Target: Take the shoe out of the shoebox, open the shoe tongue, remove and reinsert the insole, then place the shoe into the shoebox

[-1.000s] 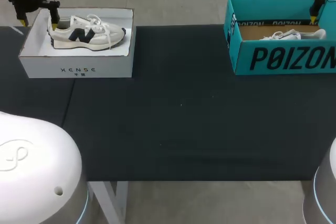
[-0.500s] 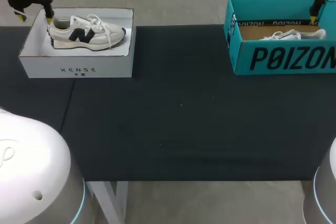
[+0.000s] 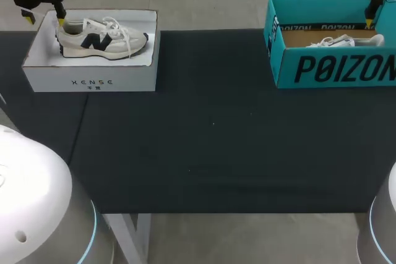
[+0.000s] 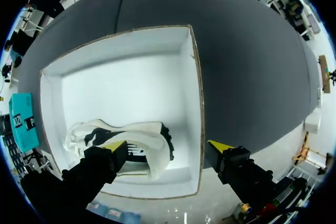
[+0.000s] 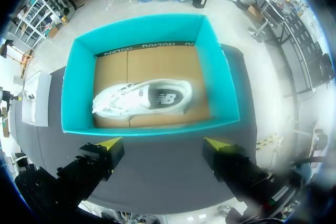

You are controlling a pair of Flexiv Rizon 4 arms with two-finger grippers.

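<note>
A cream sneaker with navy trim (image 3: 102,38) lies on its side in the white shoebox (image 3: 90,81) at the table's far left. My left gripper (image 3: 44,20) hangs open just above the box's left end, over the heel. In the left wrist view the heel (image 4: 149,145) and the box's end wall (image 4: 198,103) lie below and between the open left gripper (image 4: 167,146), untouched. At the far right a white shoe (image 5: 142,98) lies in the teal shoebox (image 3: 334,69). My right gripper (image 5: 163,144) stands open above that box's end, holding nothing.
The dark table top (image 3: 216,128) stretches between the two boxes with nothing on it. My arms' white bases sit at the near left (image 3: 31,202) and near right corners.
My left gripper has come down a little above the white box's heel end and shifted sideways; the left arm's base link has swung leftward. The right arm has not moved.
</note>
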